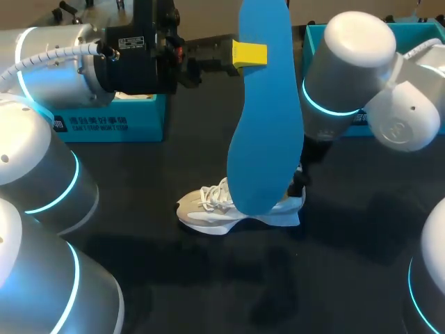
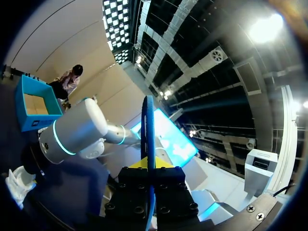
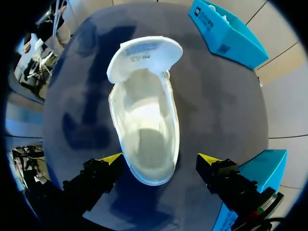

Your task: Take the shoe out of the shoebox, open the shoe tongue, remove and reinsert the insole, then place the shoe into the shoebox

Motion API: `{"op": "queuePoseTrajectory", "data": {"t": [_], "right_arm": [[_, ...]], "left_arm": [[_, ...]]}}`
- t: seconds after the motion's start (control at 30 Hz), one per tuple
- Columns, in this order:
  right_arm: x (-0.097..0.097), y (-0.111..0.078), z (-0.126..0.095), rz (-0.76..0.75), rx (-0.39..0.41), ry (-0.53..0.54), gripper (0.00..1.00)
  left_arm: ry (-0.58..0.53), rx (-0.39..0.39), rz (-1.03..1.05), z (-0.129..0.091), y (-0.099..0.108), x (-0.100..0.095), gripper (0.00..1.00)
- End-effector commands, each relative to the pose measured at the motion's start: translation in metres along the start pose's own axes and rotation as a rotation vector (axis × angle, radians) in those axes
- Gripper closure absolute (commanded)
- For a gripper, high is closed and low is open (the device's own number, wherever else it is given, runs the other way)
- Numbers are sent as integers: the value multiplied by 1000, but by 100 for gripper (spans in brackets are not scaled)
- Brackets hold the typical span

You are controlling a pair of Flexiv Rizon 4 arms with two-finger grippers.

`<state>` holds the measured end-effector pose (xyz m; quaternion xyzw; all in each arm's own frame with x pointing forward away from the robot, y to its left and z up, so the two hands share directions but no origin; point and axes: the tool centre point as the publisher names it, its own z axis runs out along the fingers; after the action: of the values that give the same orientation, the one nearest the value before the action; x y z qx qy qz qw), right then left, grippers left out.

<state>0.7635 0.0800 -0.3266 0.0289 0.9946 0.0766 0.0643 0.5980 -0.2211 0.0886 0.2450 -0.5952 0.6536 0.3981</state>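
White mesh sneaker sits on dark tabletop, tongue folded out. Long blue foam insole hangs above sneaker, clamped in left gripper. Right gripper spread apart over sneaker heel. Step looks like reinsertion; next move: move right gripper while left gripper holds insole still.

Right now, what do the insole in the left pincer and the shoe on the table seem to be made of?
Insole: probably foam, with a matte blue face. It looks thin edge-on in the left pincer and hangs flat without drooping.
Shoe: white upper, likely mesh or knit cloth, with a smooth, cloth-looking lining inside. The sole could be moulded foam or rubber; I cannot tell which.
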Motion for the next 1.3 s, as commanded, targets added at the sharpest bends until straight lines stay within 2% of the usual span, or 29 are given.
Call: {"op": "queuePoseTrajectory", "data": {"t": [0.03,0.43,0.87,1.07,1.1,1.13,1.17,1.23,1.3], "right_arm": [[-16,8,9,-19,-10,9,0],[-31,27,36,-73,-22,49,0],[-31,44,64,-110,-25,107,0],[-26,44,71,-101,-28,126,0],[-26,44,71,-100,-28,130,4],[-25,44,72,-97,-22,140,16],[-24,44,72,-97,-21,141,22],[-21,43,72,-92,-22,146,51],[-20,43,72,-90,-20,148,63]], "left_arm": [[1,1,1,2,0,-1,100],[1,1,1,2,0,-1,100],[1,1,1,2,0,-1,100],[1,1,1,2,0,-1,100],[1,1,1,2,0,-1,100],[1,1,1,2,0,-1,100],[1,1,1,2,0,-1,100],[1,1,1,2,0,-1,100],[1,1,1,2,0,-1,100]]}}
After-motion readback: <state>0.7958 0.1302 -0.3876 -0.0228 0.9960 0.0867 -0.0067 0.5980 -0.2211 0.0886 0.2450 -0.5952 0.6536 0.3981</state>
